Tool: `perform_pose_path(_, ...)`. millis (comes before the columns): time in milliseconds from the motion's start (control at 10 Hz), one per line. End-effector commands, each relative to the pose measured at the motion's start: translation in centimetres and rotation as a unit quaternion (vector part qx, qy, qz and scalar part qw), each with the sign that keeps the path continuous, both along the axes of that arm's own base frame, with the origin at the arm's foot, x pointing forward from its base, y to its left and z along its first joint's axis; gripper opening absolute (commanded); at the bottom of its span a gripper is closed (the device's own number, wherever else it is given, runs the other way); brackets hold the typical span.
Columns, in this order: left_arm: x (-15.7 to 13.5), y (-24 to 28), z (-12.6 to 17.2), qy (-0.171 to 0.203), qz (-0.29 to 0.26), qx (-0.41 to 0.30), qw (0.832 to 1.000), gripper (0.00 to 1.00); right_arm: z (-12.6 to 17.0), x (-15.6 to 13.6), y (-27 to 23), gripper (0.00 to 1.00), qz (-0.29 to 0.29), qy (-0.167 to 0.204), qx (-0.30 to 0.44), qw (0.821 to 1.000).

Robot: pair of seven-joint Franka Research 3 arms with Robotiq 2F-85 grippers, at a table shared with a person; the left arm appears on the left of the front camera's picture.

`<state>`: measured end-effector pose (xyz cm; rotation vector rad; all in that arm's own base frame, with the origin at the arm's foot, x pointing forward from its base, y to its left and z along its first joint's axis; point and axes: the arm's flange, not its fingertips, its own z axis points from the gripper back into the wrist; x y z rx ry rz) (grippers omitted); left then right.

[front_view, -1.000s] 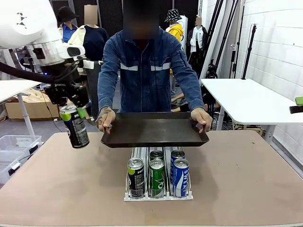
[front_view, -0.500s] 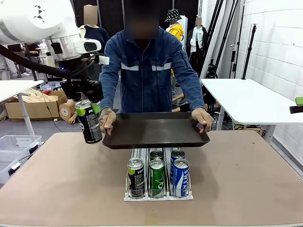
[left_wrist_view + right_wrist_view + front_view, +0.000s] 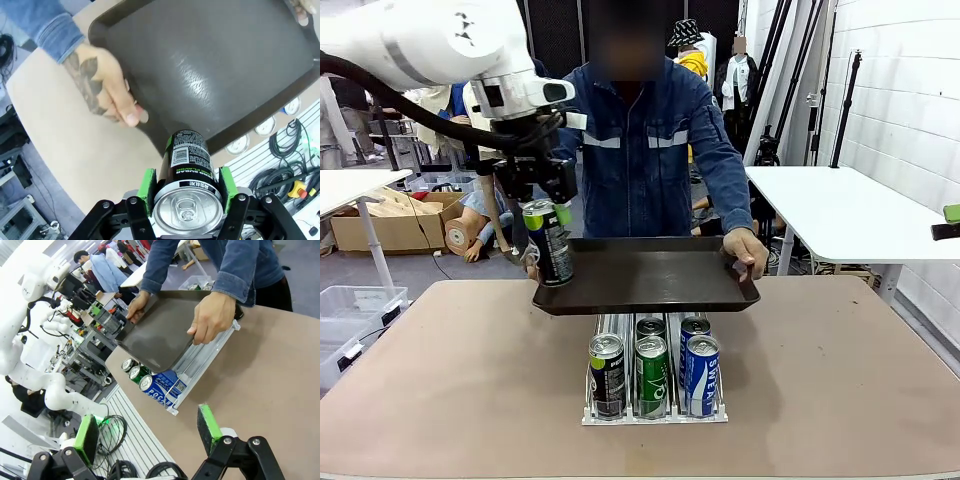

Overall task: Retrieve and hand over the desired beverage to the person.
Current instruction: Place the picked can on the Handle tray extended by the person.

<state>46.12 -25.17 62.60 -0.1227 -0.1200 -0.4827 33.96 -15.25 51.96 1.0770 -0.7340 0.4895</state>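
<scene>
Left tool [image 3: 546, 208], clamped on black-and-green aluminium drink can [image 3: 550, 248] at left rim of dark rectangular plastic tray [image 3: 660, 278] held by person [image 3: 640, 160]: carry inward, lower upright, release once seated.

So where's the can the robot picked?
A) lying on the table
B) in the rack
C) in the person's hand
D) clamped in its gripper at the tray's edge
D: the left gripper is shut on the black can, held up at the left rim of the tray.
</scene>
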Motion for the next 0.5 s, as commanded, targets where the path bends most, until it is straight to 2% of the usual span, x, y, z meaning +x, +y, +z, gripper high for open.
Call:
perform_pose_path(0,1.4,-1.7,0.9,-0.006,0.004,0.006,1.0,0.0,0.0,0.1,0.1,1.0,0.001,-0.004,0.004,1.0)
perform_pose_path(400,5.1,-4.4,-1.3,-0.039,0.005,0.013,0.999,0.0,0.0,0.1,0.1,1.0,0.001,-0.004,0.004,1.0)
